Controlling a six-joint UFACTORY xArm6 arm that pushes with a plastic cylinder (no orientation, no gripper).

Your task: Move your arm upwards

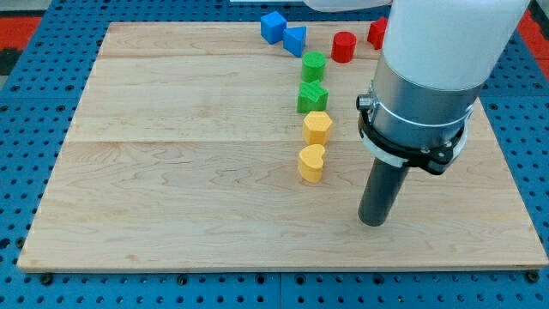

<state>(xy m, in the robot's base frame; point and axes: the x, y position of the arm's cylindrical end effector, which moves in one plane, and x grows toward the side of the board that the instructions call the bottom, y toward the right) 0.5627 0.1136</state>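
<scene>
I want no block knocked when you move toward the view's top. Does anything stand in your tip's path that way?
My tip sits on bare board, to the right of the yellow blocks. Straight toward the view's top, my arm hides the board. One red block peeks out beside the arm up there and may lie in the way.

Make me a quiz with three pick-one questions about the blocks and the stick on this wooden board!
1. Where is my tip relative to the yellow heart block?
A. toward the view's right and a little lower
B. at the view's top left
C. resting on top of it

2. How many yellow blocks are on the wooden board?
A. one
B. two
C. four

3. Is my tip touching a block?
A. yes, a blue one
B. yes, a green one
C. no, bare board lies around it

Answers:
1 A, since the rod ends to the right of the heart.
2 B, the heart and the yellow hexagon block.
3 C, a gap separates my tip from the nearest block.
</scene>
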